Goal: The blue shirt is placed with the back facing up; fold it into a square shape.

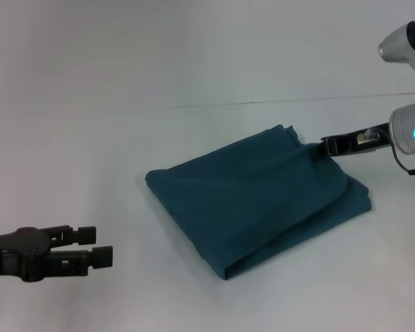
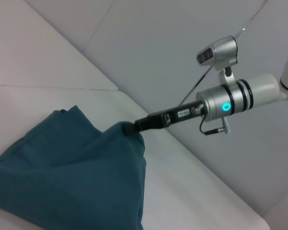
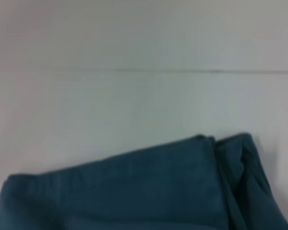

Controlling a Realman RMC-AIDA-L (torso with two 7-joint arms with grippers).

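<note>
The blue shirt [image 1: 256, 200] lies folded into a rough square in the middle of the white table, plain side up. My right gripper [image 1: 325, 146] reaches in from the right and is shut on the shirt's far right corner. In the left wrist view that corner of the shirt [image 2: 72, 163] bunches up to the right gripper's tip [image 2: 128, 128]. The right wrist view shows the shirt's [image 3: 134, 191] folded edge and layered corner. My left gripper [image 1: 100, 247] hovers open over bare table at the near left, well apart from the cloth.
The white table [image 1: 90, 138] spreads out on all sides of the shirt. A thin seam [image 1: 263, 102] runs across its far part. The right arm's silver wrist [image 1: 411, 131] with a lit blue ring sits at the right edge.
</note>
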